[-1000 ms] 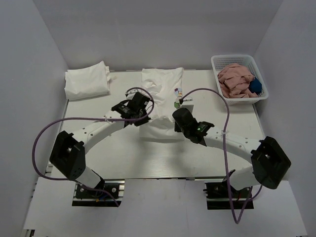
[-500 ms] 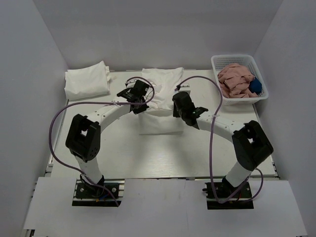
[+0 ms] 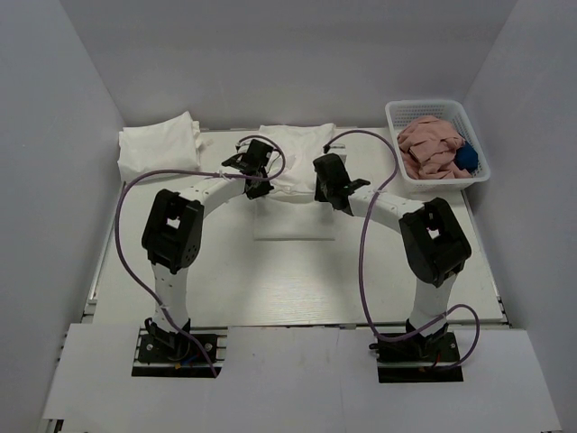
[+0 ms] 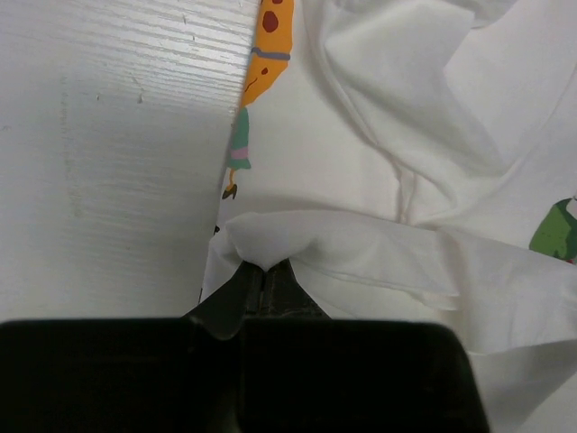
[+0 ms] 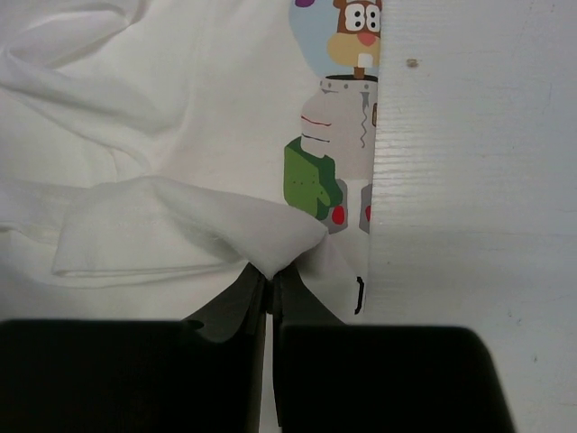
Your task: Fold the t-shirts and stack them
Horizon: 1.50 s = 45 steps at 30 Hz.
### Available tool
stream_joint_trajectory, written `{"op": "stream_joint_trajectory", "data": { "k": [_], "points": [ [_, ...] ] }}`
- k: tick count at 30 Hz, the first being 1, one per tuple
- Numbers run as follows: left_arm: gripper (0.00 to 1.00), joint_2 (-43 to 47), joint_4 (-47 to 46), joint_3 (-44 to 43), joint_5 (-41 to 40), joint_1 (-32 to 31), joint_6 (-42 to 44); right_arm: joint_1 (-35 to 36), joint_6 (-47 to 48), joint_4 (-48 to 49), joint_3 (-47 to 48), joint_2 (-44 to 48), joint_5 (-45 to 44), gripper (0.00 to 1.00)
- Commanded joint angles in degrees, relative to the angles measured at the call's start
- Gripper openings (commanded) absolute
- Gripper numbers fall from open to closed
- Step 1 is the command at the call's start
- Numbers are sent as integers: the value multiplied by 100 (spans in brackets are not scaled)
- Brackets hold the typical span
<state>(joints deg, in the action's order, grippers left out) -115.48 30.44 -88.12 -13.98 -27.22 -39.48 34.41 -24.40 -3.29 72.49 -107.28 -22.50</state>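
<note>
White t-shirt (image 3: 294, 147) fold clamped in left tool (image 4: 264, 270) and right tool (image 5: 270, 271), both reaching forward.

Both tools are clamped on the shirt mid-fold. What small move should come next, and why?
Probably carry the pinched edge toward the far end of the t-shirt, then lower it. The left tool and right tool each hold a raised fold, and printed cloth beyond them lies uncovered.

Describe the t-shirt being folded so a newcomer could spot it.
On the white table, look at the far edge, between the folded white bundle and the basket. That t-shirt alone shows cartoon prints and is pinched by the left pincer and right pincer.
</note>
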Motion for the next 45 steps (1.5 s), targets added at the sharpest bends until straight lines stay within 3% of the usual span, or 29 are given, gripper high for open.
{"op": "stream_joint_trajectory", "data": {
  "k": [1,8,9,10,11,12,14,15,18,20,21,27,31,39,45],
  "points": [
    [0,114,-256,-171,158,86,187,-75,-223,-101,178,-21,-26,0],
    [1,-122,-469,-275,396,191,380,-154,-416,-391,415,-318,-202,0],
    [10,-211,-390,-485,457,191,380,-180,-425,-470,511,-380,-211,0],
    [45,-299,-241,-600,457,252,380,-198,-434,-480,634,-538,-219,8],
    [63,-387,-188,-732,457,253,450,-207,-434,-514,705,-609,-246,29],
    [77,-579,-135,-1003,405,305,503,-242,-399,-506,923,-679,-220,38],
    [94,-791,119,-1408,405,384,642,-338,-390,-611,1510,-968,-376,47],
    [96,-887,225,-1915,405,471,696,-374,-442,-664,1670,-1039,-500,51],
    [100,-1152,682,-2752,405,604,924,-505,-346,-1156,2339,-1146,-492,57],
    [100,-917,753,-2668,405,604,925,-506,-241,-1157,2079,-1006,-378,75],
    [100,-732,753,-2467,405,604,977,-471,-162,-1069,1902,-648,-178,90],
    [100,981,-272,511,1211,552,803,-480,-521,-647,-352,812,570,90],
    [100,1826,-521,2198,1845,481,478,-488,-609,-436,-1315,1472,1695,90],
    [100,2469,-784,3353,1899,429,354,-515,-689,-270,-2283,1614,2188,90],
    [88,1969,-855,3354,1846,428,301,-480,-662,-164,-2257,1368,2171,90]
  ]
}}
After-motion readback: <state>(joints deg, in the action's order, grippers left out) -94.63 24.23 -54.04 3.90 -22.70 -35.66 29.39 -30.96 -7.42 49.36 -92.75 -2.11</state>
